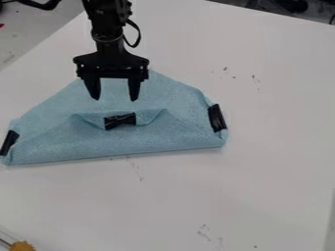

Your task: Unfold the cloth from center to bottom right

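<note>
Here's the blue cloth (72,146) on the white table (262,181), left of centre in the camera view, folded into a broad, low shape. Its long axis runs across the view, rising slightly to the right; the straight folded edge faces the near side, the blunt peak points away. And the black gripper (114,96) hangs over the far part, its fingers (134,90) spread wide, nothing between them, tips pointing toward the black tape (120,121) at the raised middle fold.

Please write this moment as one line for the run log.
end effector: open, over cloth | cloth: folded, black patch on middle flap | unfolding to bottom right: not done
</note>
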Robot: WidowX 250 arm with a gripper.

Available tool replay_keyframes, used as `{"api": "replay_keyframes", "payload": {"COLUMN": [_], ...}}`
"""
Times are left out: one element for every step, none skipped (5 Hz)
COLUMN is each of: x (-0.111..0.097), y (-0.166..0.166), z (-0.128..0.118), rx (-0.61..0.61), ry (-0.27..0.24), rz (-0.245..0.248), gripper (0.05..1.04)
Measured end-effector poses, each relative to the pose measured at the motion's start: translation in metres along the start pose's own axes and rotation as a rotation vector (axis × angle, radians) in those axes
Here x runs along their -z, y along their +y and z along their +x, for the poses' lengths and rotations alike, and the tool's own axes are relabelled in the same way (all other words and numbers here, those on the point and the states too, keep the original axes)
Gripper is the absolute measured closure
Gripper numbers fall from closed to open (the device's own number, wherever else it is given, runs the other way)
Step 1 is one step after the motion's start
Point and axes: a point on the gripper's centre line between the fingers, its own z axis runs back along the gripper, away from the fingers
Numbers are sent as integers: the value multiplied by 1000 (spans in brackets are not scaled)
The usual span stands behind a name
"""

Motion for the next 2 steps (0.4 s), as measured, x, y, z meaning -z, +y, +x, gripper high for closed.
{"api": "replay_keyframes", "payload": {"x": [9, 14], "y": [0, -1], "z": [-6, -16], "rx": [-7, -28], "ry": [32, 60], "rz": [3, -5], "gripper": [83, 83]}}
